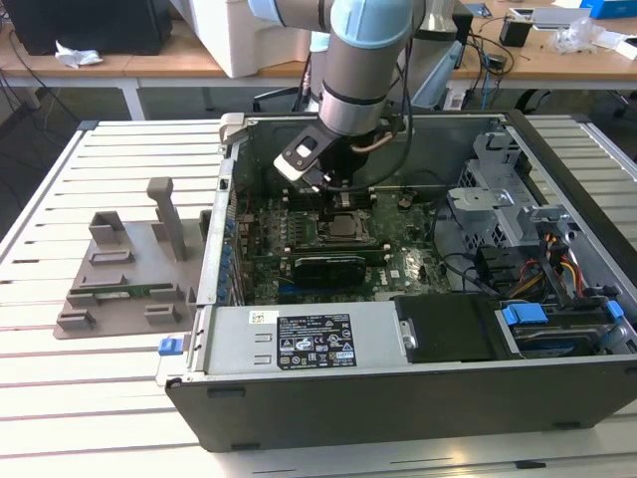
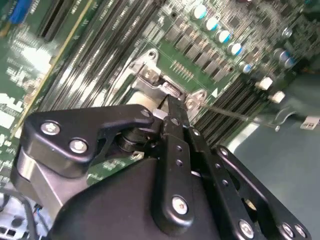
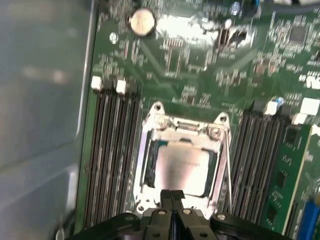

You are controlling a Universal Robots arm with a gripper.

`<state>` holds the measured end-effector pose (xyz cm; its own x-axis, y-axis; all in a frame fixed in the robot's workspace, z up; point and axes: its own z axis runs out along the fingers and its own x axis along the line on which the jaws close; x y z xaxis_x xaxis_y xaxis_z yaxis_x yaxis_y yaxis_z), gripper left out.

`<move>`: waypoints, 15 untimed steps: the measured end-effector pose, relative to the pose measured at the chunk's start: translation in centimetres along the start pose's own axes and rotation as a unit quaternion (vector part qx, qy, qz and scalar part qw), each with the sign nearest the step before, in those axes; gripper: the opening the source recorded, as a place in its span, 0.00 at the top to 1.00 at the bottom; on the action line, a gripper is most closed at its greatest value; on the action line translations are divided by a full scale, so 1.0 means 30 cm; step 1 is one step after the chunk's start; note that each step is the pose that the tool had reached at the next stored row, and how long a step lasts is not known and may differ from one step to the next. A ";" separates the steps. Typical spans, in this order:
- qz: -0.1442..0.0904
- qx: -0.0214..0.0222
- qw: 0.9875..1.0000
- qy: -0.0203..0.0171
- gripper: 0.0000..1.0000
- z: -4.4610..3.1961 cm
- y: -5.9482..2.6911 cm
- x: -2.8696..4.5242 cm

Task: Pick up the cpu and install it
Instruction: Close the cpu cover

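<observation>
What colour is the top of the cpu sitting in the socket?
Shiny silver-grey; the cpu shows best in the first wrist view.

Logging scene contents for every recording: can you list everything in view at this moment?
computer case: one, black, open, on the table
table: one, white, slatted, under everything
motherboard: one, green, inside the computer case
cpu: one, silver, lying in the socket frame
socket frame: one, silver, on the motherboard
memory slots: several, black, on both sides of the socket frame
coin battery: one, silver, on the motherboard
power supply: one, grey, along the case's near wall
part holder: one, grey, on the table at the exterior view's left
arm: one, pale blue and grey, reaching into the case
hand: one, black, shut, tips by the cpu's edge
</observation>
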<state>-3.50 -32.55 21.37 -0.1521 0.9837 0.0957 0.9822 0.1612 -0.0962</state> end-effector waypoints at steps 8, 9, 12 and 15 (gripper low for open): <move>-0.001 -0.001 1.000 0.007 0.89 0.028 -0.016 0.003; -0.001 -0.001 1.000 0.007 0.89 0.031 -0.016 0.003; -0.001 -0.001 1.000 0.007 0.89 0.034 -0.016 0.003; -0.001 -0.001 1.000 0.008 0.89 0.034 -0.011 0.002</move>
<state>-3.94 -32.45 20.38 -0.1522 0.9820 0.1115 0.9822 0.1629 -0.0937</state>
